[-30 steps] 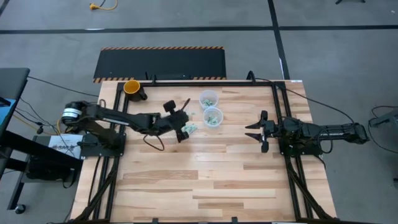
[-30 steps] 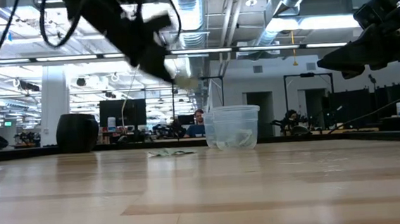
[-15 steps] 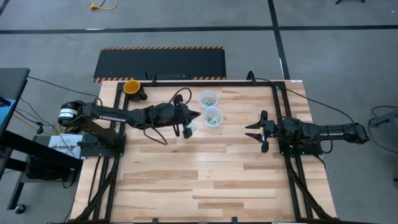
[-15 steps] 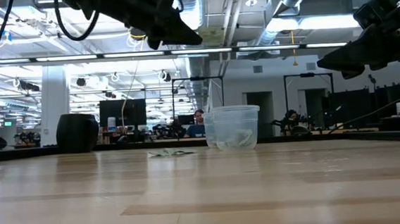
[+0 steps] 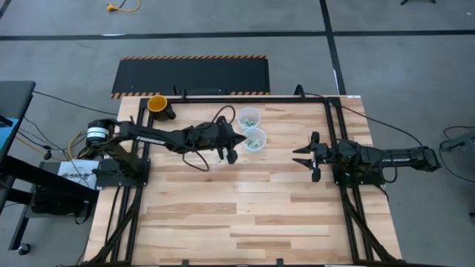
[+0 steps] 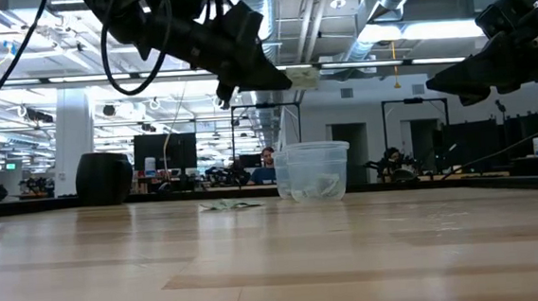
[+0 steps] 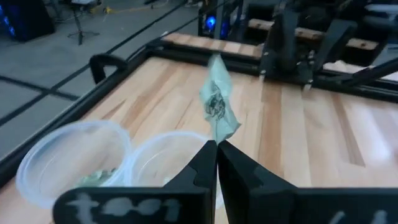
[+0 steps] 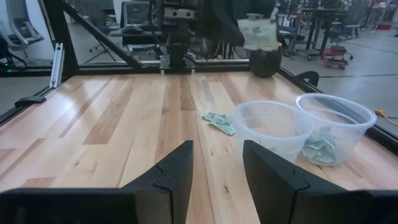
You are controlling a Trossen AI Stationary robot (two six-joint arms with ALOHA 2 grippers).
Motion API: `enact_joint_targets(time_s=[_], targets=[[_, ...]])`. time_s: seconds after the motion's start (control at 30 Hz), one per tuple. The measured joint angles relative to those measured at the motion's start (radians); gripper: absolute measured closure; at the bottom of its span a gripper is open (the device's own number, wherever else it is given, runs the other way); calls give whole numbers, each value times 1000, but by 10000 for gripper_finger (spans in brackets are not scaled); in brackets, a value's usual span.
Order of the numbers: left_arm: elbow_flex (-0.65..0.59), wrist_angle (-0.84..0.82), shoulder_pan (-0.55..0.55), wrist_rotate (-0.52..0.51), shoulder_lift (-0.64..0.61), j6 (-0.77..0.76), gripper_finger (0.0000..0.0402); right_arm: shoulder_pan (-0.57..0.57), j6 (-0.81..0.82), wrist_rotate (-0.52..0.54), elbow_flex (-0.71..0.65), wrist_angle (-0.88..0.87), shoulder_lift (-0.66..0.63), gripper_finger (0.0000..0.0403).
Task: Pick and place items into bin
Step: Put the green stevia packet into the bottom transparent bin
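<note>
Left end effector [image 5: 239,139] is extended toward the middle of the counter [image 5: 245,215], closed on one green-and-white packet [image 7: 217,107], held in the air just beside the two clear cups. The high view shows the arm's reach but hardly the packet; the left wrist view shows it plainly, pinched at its lower edge between the closed fingertips [image 7: 205,158] and standing upright above the nearer cup [image 7: 168,162]. The low view confirms the packet [image 6: 303,74] is well above the cup rim, not in any cup.

The farther cup [image 7: 71,162] holds green-and-white packets at its bottom in the left wrist view. The right wrist view shows contents in one cup [image 8: 336,127], while the other cup [image 8: 273,127] appears nearly empty.

Loose packets [image 8: 219,121] lie flat on the counter just beside the cups, on the left arm's side; the right wrist and low views [image 6: 230,205] show them, and in the high view the arm covers that spot.

Right end effector [image 5: 308,157] waits at the right of the counter, fingers [image 8: 168,174] apart and holding nothing.

A yellow-rimmed dark cup [image 5: 158,104] stands at the far left corner.
</note>
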Motion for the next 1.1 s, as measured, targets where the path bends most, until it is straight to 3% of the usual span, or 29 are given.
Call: enact_joint_targets(time_s=[1.1], targets=[[1, -7, 11, 19, 40, -8, 393, 0, 0, 0, 0, -6, 0, 269]])
